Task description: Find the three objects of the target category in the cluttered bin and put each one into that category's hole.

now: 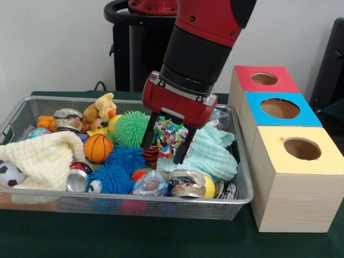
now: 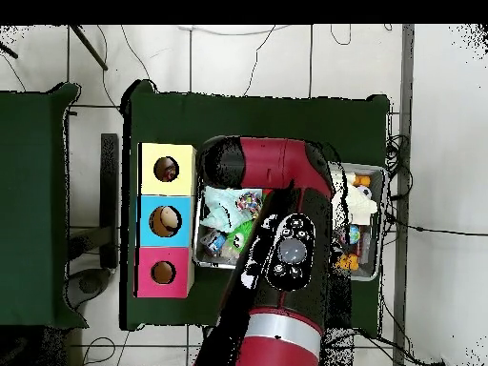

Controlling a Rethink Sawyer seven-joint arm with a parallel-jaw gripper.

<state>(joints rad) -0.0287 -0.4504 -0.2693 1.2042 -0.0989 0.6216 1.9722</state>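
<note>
From your left, the wire bin holds a cream cloth, a small basketball and a green spiky ball. Your arm leans down over the bin's middle; the gripper hangs with jaws apart, astride a colourful crumpled packet. Rightmost stand the red box, blue box and yellow box.

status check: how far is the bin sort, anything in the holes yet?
Possibly done: the overhead view shows something round inside the blue box hole and dark shapes in the yellow box and red box holes; what they are is unclear. In hand: nothing; the end effector hangs open over the colourful crinkled wrapper in the wire bin. Left: the bin remains heavily cluttered.
</note>
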